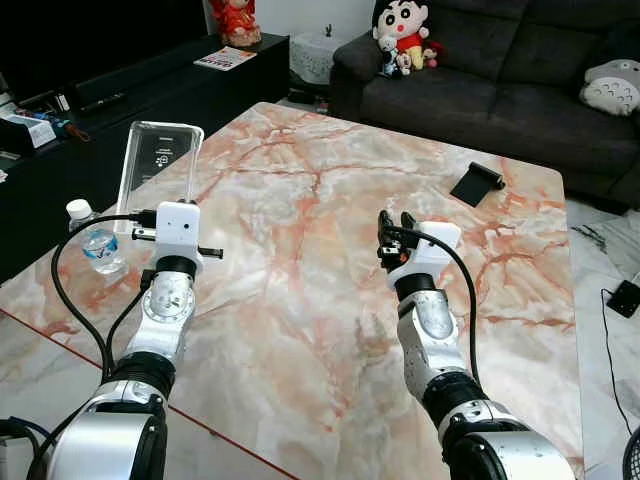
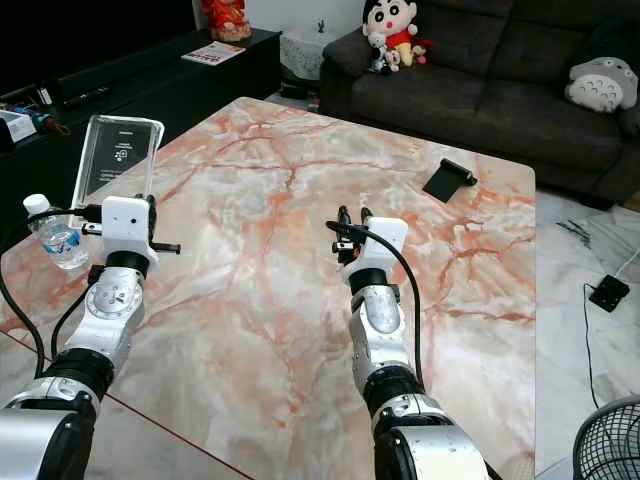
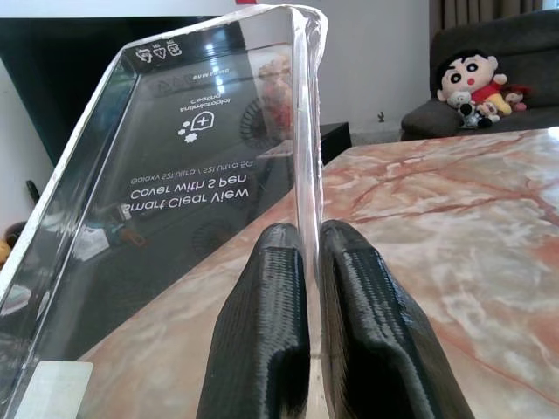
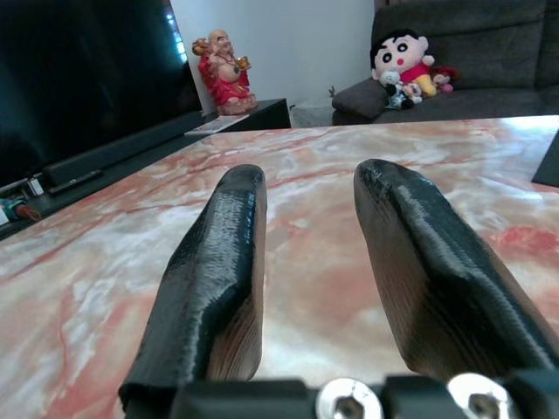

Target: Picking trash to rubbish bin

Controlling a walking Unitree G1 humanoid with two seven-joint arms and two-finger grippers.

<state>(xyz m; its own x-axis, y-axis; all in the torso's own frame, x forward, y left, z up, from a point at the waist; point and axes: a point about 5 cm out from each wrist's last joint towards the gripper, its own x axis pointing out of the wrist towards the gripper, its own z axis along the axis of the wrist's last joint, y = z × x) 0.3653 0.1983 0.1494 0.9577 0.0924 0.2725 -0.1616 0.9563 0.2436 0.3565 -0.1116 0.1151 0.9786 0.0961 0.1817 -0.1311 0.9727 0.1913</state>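
Clear plastic phone-case package (image 1: 160,170), upright above the marble table (image 1: 330,270), pinched in the left gripper (image 3: 312,262)!
Printed lettering shows reversed through it; its lower edge is hidden behind the fingers (image 3: 271,332). Right gripper (image 4: 306,253) hovers, fingers apart.

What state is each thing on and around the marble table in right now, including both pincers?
Left pincer: shut on the clear plastic packaging tray, held upright above the table.
Right pincer: open, empty, over the pink-veined marble table.
Small clear plastic water bottle with white cap: upright, capped, near the table's left edge.
Black rectangular object: lying on the table's far side, untouched.
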